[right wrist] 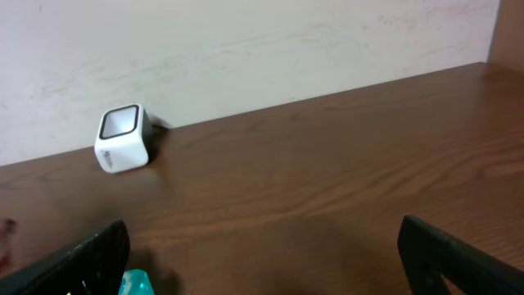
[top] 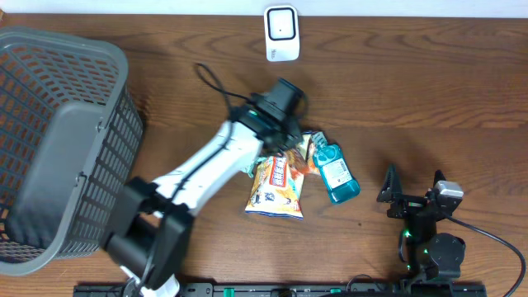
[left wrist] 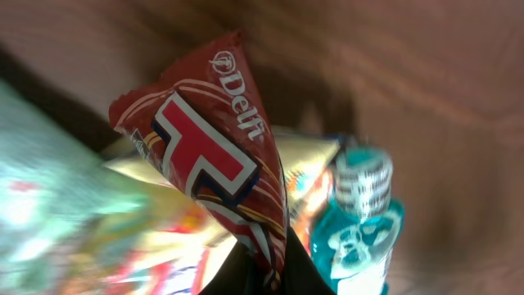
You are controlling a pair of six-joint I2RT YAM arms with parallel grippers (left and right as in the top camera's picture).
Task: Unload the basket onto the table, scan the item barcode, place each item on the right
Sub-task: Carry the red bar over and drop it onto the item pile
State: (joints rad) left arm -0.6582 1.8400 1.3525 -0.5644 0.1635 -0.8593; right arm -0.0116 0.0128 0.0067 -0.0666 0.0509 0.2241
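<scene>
Presently the release step is at hand: the left fingers (left wrist: pixel 239 279) are closed on one end of a red wrapped bar (left wrist: pixel 214 156), which is held in the air over the snack bag (top: pixel 276 188) and beside the blue bottle (top: pixel 338 172) at the middle of the surface (top: pixel 429 99). The bar is clear of the pile. No barcode shows in any view. In my judgement the next move calls for letting go of the bar over the pile. The left arm (top: pixel 206 165) reaches diagonally from the near edge, wrist angled down over the pile. The right fingers (right wrist: pixel 90 258) stand wide apart, holding nothing, parked low at the near right.
</scene>
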